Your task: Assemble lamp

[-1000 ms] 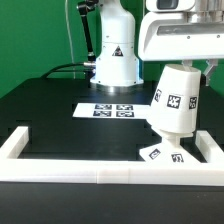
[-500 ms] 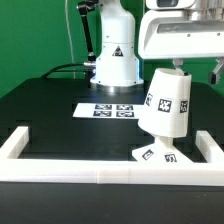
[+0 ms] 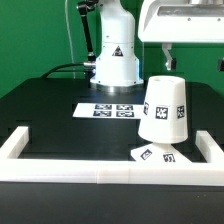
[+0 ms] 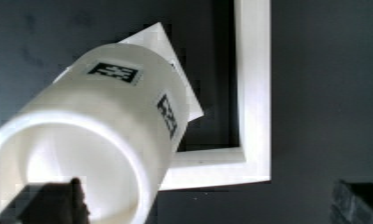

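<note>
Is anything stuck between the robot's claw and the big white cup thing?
Nothing visible is. In the wrist view the shade lies right in front of the gripper, with only open space between them. In the exterior view the shade stands over the base, leaning slightly, and nothing sits above it.

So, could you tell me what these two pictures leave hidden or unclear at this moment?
- Bulb: not visible in either view; the shade covers the spot above the base.
- Gripper: in the exterior view the fingers and much of the hand show, clear of the shade; the top edge cuts off the rest.
- Wrist view: the fingertips are dark, blurred and cut by the edge.
- Base: mostly hidden by the shade in the wrist view.
</note>
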Motion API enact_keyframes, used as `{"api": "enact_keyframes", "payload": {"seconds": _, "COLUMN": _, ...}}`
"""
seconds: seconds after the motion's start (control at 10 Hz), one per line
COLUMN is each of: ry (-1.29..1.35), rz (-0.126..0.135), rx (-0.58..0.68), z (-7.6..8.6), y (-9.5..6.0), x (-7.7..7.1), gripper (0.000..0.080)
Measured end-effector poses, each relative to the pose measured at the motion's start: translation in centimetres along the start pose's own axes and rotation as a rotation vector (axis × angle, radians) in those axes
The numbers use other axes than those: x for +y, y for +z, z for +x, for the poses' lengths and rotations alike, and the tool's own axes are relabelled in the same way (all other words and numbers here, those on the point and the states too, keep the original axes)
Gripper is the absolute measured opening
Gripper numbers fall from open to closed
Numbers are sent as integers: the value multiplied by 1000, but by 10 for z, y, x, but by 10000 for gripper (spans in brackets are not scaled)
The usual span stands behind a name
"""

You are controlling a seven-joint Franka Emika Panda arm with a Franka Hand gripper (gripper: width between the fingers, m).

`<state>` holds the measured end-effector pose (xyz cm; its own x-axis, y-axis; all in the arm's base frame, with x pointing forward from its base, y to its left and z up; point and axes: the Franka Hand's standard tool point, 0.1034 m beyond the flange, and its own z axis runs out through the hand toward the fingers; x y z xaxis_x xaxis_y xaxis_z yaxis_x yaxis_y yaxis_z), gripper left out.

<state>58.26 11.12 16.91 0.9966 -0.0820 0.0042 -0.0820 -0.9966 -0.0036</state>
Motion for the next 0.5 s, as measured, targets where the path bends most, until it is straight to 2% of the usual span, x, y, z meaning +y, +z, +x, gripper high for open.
{"api": "enact_keyframes", "payload": {"seconds": 0.5, "ry": 6, "rz": 2, "rx": 6, "z": -3, "y": 4, "x": 0, "gripper": 698}}
